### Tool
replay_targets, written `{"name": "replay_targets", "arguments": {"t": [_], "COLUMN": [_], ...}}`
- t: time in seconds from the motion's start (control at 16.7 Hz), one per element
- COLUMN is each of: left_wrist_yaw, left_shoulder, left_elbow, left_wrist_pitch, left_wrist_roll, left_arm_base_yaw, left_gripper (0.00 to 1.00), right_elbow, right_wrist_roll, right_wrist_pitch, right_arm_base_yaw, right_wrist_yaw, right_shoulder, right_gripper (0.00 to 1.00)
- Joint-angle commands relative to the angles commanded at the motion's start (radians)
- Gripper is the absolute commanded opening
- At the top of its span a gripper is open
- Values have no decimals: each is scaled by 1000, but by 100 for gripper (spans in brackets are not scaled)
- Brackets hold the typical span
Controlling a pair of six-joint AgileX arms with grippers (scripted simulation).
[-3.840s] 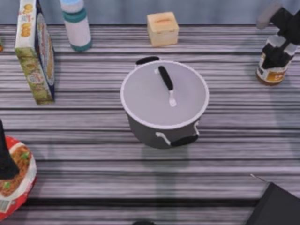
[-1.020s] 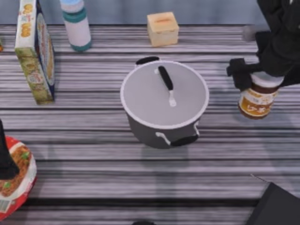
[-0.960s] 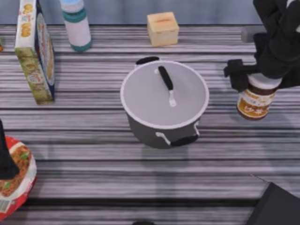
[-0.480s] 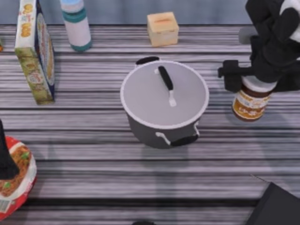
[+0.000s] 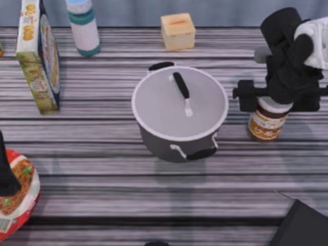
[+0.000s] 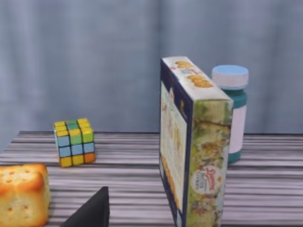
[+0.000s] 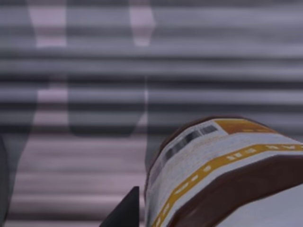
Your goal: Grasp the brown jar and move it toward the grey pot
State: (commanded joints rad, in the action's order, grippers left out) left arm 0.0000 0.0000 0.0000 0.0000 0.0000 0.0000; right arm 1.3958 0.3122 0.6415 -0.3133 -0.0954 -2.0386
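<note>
Jar (image 5: 266,123) now nearer pot (image 5: 179,110)

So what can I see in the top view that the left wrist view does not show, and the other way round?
Only the top view shows the grey pot, the brown jar held by the right pincer to the pot's right, the noodle bowl with the left pincer parked over it, and a tan box. Only the left wrist view shows a colour cube and a toast-like block. Both show the tall carton and the white-and-teal bottle.
</note>
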Motion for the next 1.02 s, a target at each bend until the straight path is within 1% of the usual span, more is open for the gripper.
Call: {"name": "replay_targets", "arguments": {"t": [0.24,1.02], "left_wrist_yaw": [0,0], "left_shoulder": [0,0], "left_elbow": [0,0], "left_wrist_pitch": [0,0], "left_wrist_roll": [0,0], "left_arm_base_yaw": [0,0], "left_gripper": [100,100], "right_elbow": [-3,-3], "right_wrist_roll": [0,0], "right_wrist_pitch": [-5,-5], "right_arm_base_yaw": [0,0], "right_wrist_yaw": [0,0], "right_shoulder": [-3,-3], "right_gripper": [0,98]}}
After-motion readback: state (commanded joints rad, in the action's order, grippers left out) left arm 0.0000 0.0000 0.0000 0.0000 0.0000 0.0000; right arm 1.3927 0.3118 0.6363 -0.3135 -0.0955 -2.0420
